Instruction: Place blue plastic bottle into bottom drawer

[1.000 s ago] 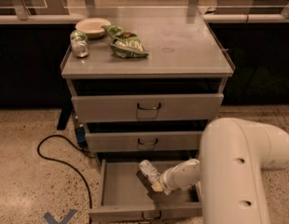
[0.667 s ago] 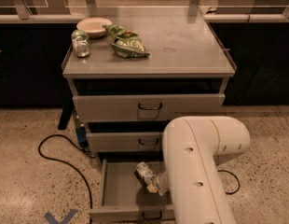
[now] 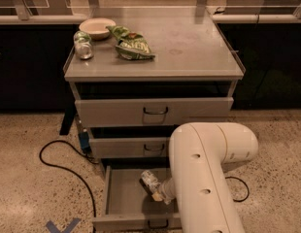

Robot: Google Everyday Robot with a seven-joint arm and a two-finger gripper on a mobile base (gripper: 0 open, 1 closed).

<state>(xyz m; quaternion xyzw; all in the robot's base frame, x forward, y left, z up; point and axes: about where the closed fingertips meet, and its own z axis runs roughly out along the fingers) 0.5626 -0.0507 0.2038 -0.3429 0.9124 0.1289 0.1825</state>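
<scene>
The bottom drawer is pulled open at the foot of the grey cabinet, its wire handle at the front edge. The blue plastic bottle, clear with a light label, lies tilted inside the drawer towards its right side. My gripper is inside the drawer, right against the bottle's near end. It is mostly hidden by my large white arm, which reaches down from the right and covers the drawer's right part.
The top drawer and middle drawer stand slightly open above. On the cabinet top are a white bowl, a shiny can and a green snack bag. A black cable loops on the floor at the left.
My arm has swung across the view and now stands lower right of the cabinet. The bottle has stayed at about the same place in the drawer.
</scene>
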